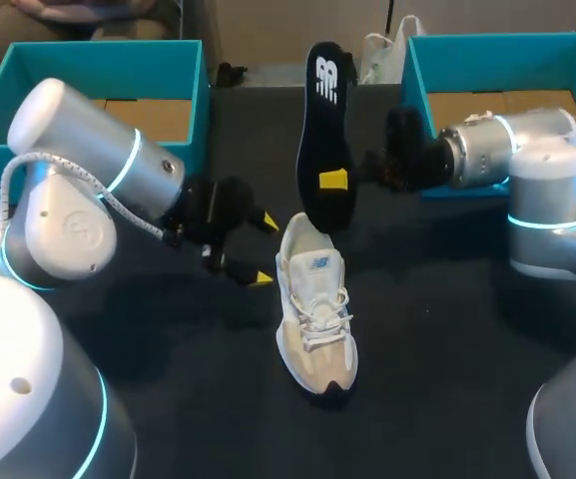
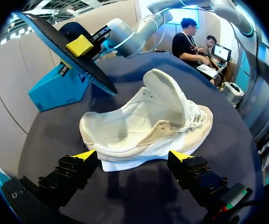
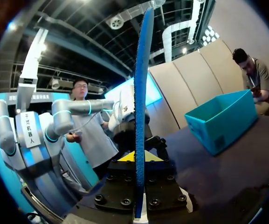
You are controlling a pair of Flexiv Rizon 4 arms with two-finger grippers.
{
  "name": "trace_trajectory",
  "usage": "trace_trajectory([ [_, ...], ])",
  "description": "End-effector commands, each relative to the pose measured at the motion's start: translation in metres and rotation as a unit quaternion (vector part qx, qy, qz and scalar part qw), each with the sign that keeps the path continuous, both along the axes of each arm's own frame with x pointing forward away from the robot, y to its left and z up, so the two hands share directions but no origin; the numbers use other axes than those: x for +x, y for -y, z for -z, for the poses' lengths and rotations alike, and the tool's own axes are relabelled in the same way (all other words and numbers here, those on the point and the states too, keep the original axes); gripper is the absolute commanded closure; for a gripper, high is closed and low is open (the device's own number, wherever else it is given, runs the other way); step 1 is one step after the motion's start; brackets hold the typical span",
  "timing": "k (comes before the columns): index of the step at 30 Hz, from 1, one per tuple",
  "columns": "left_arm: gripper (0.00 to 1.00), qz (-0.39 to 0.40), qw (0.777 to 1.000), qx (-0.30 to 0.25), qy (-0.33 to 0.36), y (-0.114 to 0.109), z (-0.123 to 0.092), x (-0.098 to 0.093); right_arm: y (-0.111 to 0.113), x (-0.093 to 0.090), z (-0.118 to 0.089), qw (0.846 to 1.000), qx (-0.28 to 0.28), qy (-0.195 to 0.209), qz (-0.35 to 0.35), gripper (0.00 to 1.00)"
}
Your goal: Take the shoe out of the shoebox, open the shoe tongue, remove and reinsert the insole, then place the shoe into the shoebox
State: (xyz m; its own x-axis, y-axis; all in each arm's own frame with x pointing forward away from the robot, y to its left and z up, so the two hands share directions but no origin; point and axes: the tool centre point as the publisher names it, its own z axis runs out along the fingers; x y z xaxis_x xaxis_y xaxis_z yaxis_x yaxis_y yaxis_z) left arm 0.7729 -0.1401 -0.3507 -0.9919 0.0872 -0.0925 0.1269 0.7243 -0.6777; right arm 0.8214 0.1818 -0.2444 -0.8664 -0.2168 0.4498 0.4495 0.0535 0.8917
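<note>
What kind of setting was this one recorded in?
Probably a robot lab workbench: a left arm and right arm flank a dark table holding two teal shoeboxes and a shoe.

We see the sneaker [image 1: 314, 309] in pale woven cloth with soft, suede-like matt panels, cloth laces and a smooth rubbery sole. The insole [image 1: 325, 140] looks like matt black foam, and its edge shows blue and finely textured in the right wrist view. The bench [image 1: 437, 379] has a dark, matt, slightly rough cover. The left shoebox [image 1: 88, 60] and right shoebox [image 1: 497, 45] are matt teal cardboard, plain brown inside. The left arm [image 1: 88, 170] has a smooth, glossy silver shell. The left end effector [image 1: 265, 249] is matt black plastic.
</note>
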Motion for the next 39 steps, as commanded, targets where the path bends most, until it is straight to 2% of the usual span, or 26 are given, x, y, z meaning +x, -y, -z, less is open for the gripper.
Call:
trace_trajectory([
  [1, 0.0, -0.003, 1.0, 0.0, 0.0, 0.004, 0.003, 0.005, -0.008, 0.003, 0.01, 1.0, 0.01, -0.006, -0.003, 1.0],
  [18, 0.0, -0.004, 1.0, 0.003, -0.007, 0.005, 0.003, 0.012, -0.035, 0.004, 0.031, 0.999, 0.034, -0.024, -0.013, 1.0],
  [39, 0.0, -0.022, 1.0, 0.003, 0.002, 0.008, 0.0, 0.019, -0.038, 0.0, 0.038, 0.999, 0.042, -0.034, -0.007, 1.0],
])
